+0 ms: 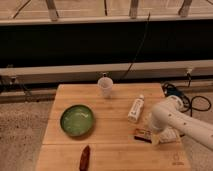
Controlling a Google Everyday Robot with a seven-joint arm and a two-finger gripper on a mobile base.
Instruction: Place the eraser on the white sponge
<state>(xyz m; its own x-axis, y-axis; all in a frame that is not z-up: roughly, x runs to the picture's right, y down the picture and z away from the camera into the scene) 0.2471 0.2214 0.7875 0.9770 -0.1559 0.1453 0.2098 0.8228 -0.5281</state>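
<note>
The eraser (pixel 142 133), a small flat block with dark edges and a tan face, lies on the wooden table (pixel 115 150) at the right, in front of the white tube bottle. The white sponge (pixel 171 135) is an off-white pad just right of the eraser, partly hidden under my arm. My white arm (pixel 177 120) reaches in from the right. The gripper (pixel 153 137) is low over the table, at the eraser's right end, between the eraser and the sponge.
A green bowl (pixel 77 120) sits at the table's left. A translucent cup (pixel 105 86) stands at the back middle. A white tube bottle (pixel 136 109) lies behind the eraser. A reddish-brown pointed object (pixel 85 158) lies at the front edge. Cables (pixel 195 102) lie on the floor to the right.
</note>
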